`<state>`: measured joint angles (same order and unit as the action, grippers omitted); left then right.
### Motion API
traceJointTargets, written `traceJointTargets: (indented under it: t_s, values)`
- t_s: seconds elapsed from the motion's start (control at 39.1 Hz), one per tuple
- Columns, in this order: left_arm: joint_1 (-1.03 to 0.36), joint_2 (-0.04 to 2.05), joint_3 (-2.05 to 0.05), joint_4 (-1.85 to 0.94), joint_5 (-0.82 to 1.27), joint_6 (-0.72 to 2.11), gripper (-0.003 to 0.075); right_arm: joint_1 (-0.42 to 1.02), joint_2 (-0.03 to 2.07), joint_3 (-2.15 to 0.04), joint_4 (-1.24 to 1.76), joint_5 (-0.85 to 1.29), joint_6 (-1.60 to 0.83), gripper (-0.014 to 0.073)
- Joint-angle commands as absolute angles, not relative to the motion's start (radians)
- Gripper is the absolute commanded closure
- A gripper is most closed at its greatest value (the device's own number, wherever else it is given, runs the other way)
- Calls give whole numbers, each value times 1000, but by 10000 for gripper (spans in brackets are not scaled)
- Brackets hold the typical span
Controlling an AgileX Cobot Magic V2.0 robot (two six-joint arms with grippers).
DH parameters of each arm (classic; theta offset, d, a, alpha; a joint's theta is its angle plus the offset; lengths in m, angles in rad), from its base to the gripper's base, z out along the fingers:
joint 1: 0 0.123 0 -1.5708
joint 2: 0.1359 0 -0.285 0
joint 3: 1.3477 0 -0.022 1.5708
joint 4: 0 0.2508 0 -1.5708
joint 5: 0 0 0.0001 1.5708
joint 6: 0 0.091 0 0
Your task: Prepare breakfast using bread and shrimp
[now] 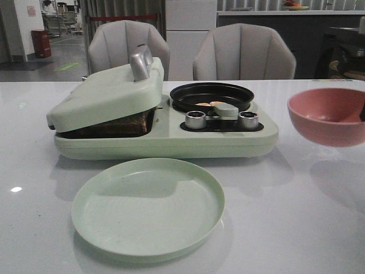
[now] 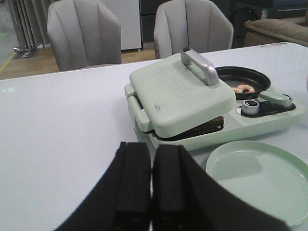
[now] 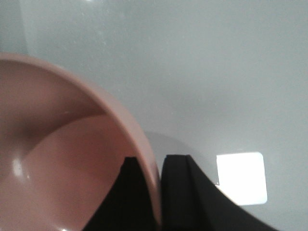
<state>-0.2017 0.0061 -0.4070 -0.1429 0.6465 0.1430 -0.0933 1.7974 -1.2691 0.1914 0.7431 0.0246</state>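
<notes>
One pink round bowl [image 3: 62, 159] is pinched at its rim by the right gripper [image 3: 154, 192]; the left gripper [image 2: 151, 187] is closed on nothing. Two orange-pink shrimp [image 1: 210, 104] are seen in one black pan [image 1: 212, 95].

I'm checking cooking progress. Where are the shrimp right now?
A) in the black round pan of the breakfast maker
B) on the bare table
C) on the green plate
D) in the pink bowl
A: small orange-pink shrimp lie in the black pan, while the green plate and pink bowl hold none.
</notes>
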Motion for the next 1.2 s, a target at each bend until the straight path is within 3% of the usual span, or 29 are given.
traceJointTargets:
  t_s: [0.0,0.23,0.41,0.51,0.84,1.18]
  values:
    - [-208,20,-431,-157,570,132,606,-100,1790,-1303,191,727,10,452]
    - [-208,20,-431,-157,570,132,606,-100,1839,-1304,191,687,9,408]
    - [-208,20,-431,-157,570,132,606,-99,1843,-1309,175,680,6,188]
    - [-208,20,-431,-157,570,132,606,-99,1839,-1346,130,722,0,113]
    - [-208,20,-431,-157,570,132,606,-70,1630,-1396,134,677,-67,116]
    - [-208,20,-431,-157,570,132,606,78,1332,-1383,214,639,-93,116]
